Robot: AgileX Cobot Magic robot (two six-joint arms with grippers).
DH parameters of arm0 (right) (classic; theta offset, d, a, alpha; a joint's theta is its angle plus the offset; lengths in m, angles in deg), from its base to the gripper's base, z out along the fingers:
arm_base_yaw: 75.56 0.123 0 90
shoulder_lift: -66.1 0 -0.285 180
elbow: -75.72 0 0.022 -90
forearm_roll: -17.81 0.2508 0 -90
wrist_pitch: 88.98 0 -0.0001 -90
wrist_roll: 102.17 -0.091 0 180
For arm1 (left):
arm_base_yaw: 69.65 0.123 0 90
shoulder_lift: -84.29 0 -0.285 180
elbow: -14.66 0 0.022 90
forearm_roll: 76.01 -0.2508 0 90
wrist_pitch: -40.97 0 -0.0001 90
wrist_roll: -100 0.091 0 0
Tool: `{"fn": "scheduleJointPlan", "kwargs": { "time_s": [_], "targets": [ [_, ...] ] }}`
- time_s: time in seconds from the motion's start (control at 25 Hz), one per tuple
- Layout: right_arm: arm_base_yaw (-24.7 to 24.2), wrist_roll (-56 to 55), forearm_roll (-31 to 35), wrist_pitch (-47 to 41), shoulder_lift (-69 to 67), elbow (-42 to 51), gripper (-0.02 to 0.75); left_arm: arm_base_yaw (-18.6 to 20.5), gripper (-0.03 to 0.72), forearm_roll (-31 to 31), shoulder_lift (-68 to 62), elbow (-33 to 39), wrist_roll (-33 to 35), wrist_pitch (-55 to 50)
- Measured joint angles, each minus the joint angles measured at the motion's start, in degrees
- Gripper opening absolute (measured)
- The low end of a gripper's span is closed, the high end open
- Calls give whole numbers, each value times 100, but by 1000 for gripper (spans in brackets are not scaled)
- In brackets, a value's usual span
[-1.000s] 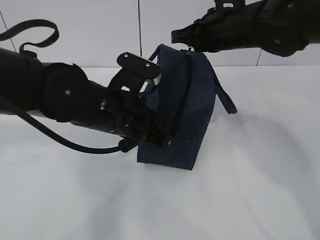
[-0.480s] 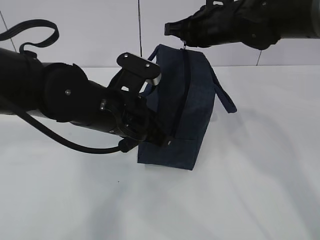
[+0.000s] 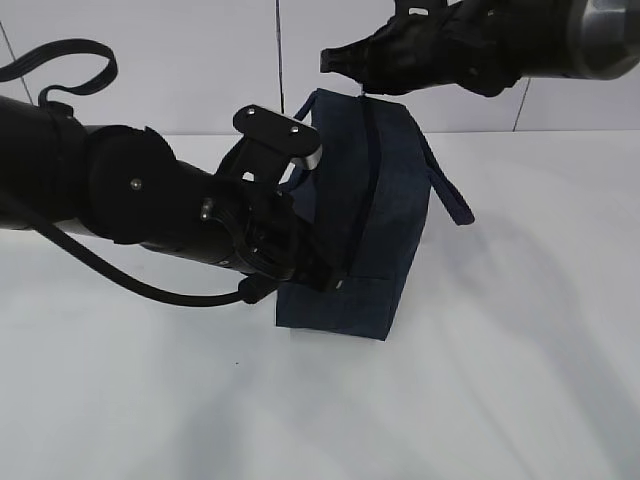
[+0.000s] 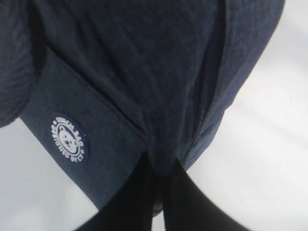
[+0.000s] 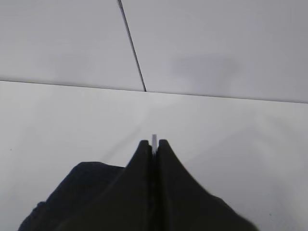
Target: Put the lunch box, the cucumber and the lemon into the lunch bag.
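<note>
The dark navy lunch bag (image 3: pixel 385 200) stands on the white table, its zipper line (image 3: pixel 362 180) running over the top. My left gripper (image 3: pixel 330 282) is shut on a fold of the bag's fabric at its lower front corner. In the left wrist view the gripper (image 4: pixel 161 166) pinches the cloth beside the white round logo (image 4: pixel 69 139). My right gripper (image 3: pixel 335 62) is above the bag's far top end, shut on the thin metal zipper pull (image 5: pixel 154 139). The lunch box, the cucumber and the lemon are out of view.
A padded loop handle (image 3: pixel 448 190) hangs off the bag's right side. A white tiled wall (image 3: pixel 200 60) stands behind the table. My left arm's cable (image 3: pixel 130 285) loops over the table at the left.
My right gripper has moved left along the top of the bag with the zipper pull in it. My left arm and the bag have stayed put.
</note>
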Motion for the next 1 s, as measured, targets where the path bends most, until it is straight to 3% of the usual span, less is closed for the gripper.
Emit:
{"fn": "scheduleJointPlan", "kwargs": {
  "time_s": [0.64,0.8,0.88,1.0],
  "targets": [
    [-256,-8,-385,-115,-365,-373,6,0,-2,85,0,0,9,32],
    [-268,-8,-385,-115,-365,-382,7,0,4,361,0,-42,9,-45],
    [-268,-8,-341,-115,-365,-382,7,0,37,545,0,-109,9,-207],
    [-268,-8,-231,-123,-365,-386,7,59,162,776,0,-288,9,-654]
  ]
}}
